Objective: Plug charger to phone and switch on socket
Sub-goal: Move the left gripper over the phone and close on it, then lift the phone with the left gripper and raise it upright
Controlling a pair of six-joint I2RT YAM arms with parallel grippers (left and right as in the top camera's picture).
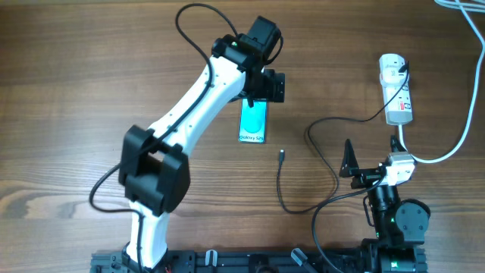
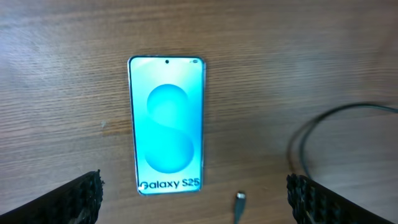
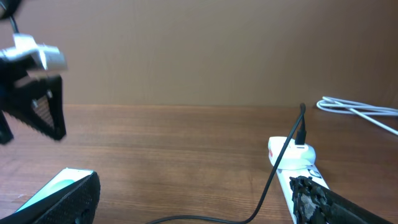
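The phone lies flat on the wooden table with its cyan screen up; it also shows in the left wrist view and at the edge of the right wrist view. My left gripper hovers over the phone's far end, open and empty. The charger's metal-tipped connector lies loose just right of the phone's lower end. Its thin black cable loops across the table to a plug in the white socket. My right gripper is open and empty, raised over the table near the socket.
A thicker white cable runs from the socket's near end along the right side to the far right corner. The left arm stretches diagonally over the table's left half. The arm bases stand along the front edge.
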